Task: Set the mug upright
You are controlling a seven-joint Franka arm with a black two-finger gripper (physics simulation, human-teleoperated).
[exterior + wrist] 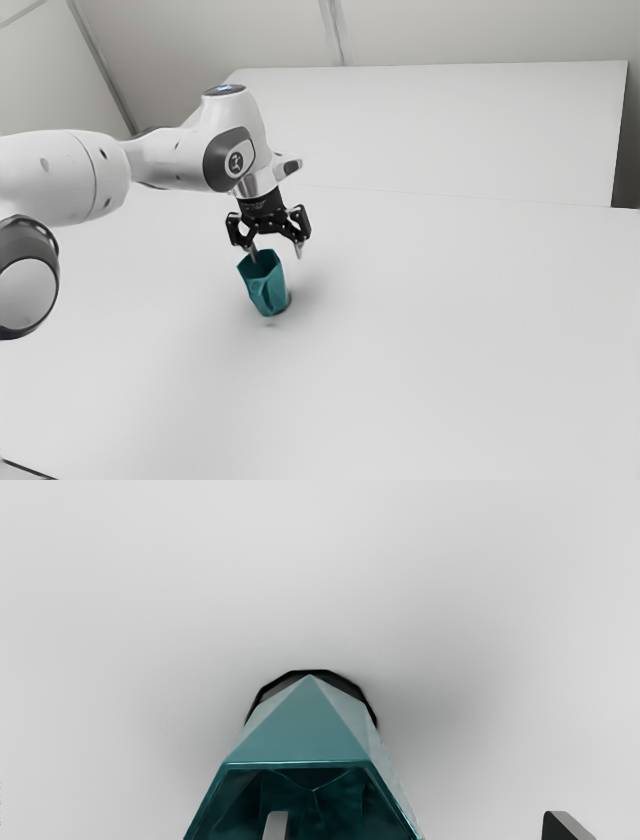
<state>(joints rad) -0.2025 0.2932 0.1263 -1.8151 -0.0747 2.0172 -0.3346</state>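
Claw: we had the claw wide open above the mug, one finger reaching into its mouth and the other outside, well apart from the wall; it had hold of nothing.
Mug: we saw the teal mug under the claw, mouth up, its dark base low, well in from the bench's visible edges.
Progress: we judged it upright or nearly so, its lean much like the hand's own; whether the base sat flat we could not tell. It suited a mug set up and released as well as one leaning with the claw straddling its wall.
Bench: we worked over a plain white bench, softly shadowed around the mug, a faint line crossing behind.
Room: beyond stood pale walls, with a narrow upright strip at the back.
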